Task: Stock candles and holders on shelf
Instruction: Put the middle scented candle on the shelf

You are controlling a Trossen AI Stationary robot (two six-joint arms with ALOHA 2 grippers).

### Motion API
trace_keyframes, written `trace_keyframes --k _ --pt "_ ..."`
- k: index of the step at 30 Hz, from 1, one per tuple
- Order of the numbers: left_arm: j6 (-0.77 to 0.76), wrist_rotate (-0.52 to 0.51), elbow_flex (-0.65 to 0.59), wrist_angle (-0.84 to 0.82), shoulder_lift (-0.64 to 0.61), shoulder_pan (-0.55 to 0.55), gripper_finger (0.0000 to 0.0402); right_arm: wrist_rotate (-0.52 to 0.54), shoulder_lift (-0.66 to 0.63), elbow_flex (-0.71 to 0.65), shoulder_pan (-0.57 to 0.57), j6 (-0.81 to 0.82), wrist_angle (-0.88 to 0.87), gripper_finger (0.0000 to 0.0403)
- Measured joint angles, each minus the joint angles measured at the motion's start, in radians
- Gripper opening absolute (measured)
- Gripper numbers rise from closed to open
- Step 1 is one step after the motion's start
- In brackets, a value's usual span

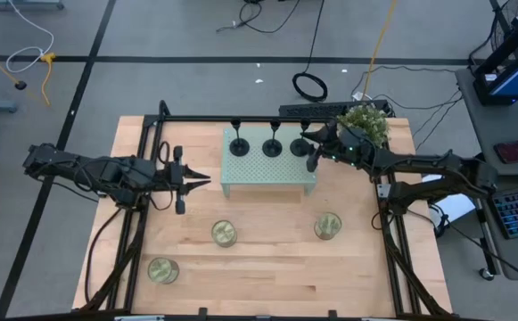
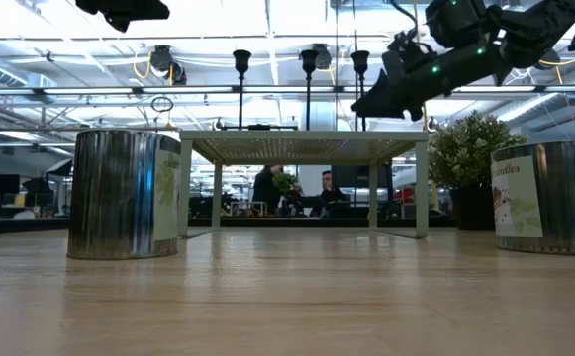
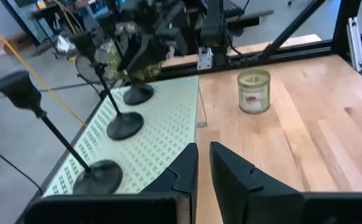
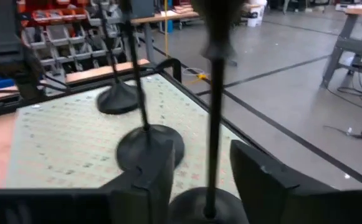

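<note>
The mint-green shelf (image 1: pixel 268 167) stands at the table's far middle. Three black holders (image 1: pixel 239 145) (image 1: pixel 273 145) (image 1: pixel 300 143) stand upright on their disc bases in a row along its far edge. My right gripper (image 4: pixel 202 174) is open at the rightmost holder; its fingers stand on either side of the thin stem (image 4: pixel 213 118) without touching it. My left gripper (image 1: pixel 203 183) is slightly open and empty, above the table just left of the shelf. Three glass candles (image 1: pixel 224 234) (image 1: pixel 328 226) (image 1: pixel 162 270) stand on the table nearer the front edge.
A bushy potted plant (image 1: pixel 365 125) stands at the table's far right, right behind my right gripper. A black frame rail (image 1: pixel 267 119) runs along the far edge. Bare wood lies between the shelf and the candles.
</note>
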Motion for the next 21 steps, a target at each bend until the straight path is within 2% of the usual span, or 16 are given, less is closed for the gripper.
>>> trace_keyframes --k 7,13,17,21 --pt "-0.051 0.07 0.0 -0.066 0.002 0.0 0.0057 0.004 -0.106 0.0 0.048 0.014 -0.112 0.0202" --pt "-0.063 0.148 0.0 -0.072 0.037 -0.013 0.0127 0.012 -0.135 0.0 0.135 0.072 -0.19 0.022" --pt "-0.079 0.227 0.0 -0.074 0.113 -0.045 0.0171 0.135 -0.135 0.0 0.197 0.064 -0.251 0.0221" --pt "-0.09 0.239 0.0 -0.077 0.221 -0.098 0.0185 0.262 -0.135 0.0 0.247 0.07 -0.3 0.0222"
